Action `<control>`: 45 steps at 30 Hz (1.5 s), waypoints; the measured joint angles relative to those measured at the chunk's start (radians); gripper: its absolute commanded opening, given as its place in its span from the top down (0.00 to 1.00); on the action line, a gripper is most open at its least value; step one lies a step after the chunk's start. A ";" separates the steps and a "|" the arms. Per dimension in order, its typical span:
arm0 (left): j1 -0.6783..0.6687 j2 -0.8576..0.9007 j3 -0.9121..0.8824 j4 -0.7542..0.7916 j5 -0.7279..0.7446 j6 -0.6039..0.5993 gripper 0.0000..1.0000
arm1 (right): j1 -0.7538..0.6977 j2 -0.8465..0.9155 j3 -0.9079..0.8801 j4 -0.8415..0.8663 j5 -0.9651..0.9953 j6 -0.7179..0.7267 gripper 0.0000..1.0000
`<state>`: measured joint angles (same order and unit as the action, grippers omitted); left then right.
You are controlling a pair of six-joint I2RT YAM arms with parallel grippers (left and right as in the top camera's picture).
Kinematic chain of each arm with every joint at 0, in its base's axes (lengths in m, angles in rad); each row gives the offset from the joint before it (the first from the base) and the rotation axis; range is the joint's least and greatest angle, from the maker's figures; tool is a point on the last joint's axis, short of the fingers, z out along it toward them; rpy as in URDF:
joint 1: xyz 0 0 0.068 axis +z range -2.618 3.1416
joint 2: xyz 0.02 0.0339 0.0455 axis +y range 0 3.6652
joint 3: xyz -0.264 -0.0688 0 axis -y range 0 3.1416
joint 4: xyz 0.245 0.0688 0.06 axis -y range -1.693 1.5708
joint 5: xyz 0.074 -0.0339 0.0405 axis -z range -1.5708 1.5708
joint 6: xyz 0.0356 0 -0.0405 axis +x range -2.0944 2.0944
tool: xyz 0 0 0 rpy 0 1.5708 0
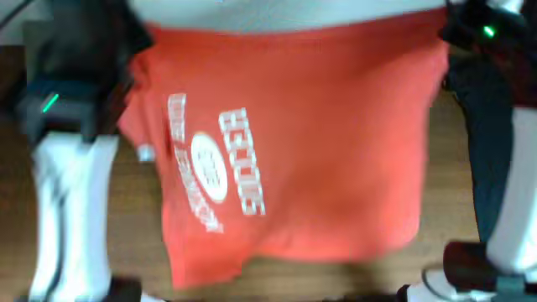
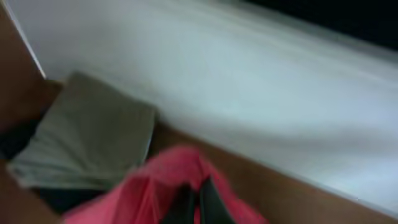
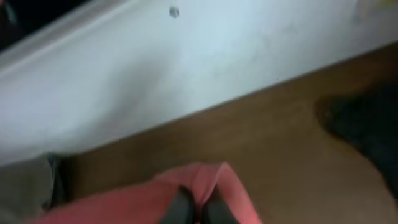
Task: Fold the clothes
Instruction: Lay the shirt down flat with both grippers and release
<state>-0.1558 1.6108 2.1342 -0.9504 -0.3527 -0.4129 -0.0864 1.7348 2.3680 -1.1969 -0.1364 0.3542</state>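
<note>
Red-orange T-shirt (image 1: 319, 143) spread broad over the middle of the wooden table (image 1: 138, 226), white lettering (image 1: 242, 159) and logo (image 1: 210, 168) facing up, lower hem rumpled toward the near edge. Not lying flat but partly lifted. Pinched at two points on the far edge: left gripper (image 2: 198, 202) clamped shut on a bunch of red cloth, right gripper (image 3: 198, 210) likewise closed on a fold of it.

Probably the spreading or the first fold. To do it well, move both arms at one pace and one height, hold the gripped edge taut, and lay the cloth down without dragging the hem into creases. Steer clear of the khaki folded garment (image 2: 87, 137) near the left claw and the black garment (image 3: 367, 118) near the right.
</note>
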 measured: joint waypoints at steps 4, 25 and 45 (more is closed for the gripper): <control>0.000 0.293 0.166 0.020 -0.040 0.159 0.99 | -0.020 0.088 0.010 0.087 -0.069 -0.003 0.96; 0.000 0.482 0.011 -0.608 0.073 0.006 0.99 | -0.082 0.138 -0.422 -0.266 -0.014 -0.052 0.96; -0.071 -0.003 -0.548 -0.711 0.212 -0.072 1.00 | -0.177 0.110 -0.658 -0.341 0.112 0.000 0.96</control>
<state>-0.2272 1.6077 1.5860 -1.6611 -0.1402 -0.4850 -0.2634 1.8446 1.7103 -1.5383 -0.0246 0.3542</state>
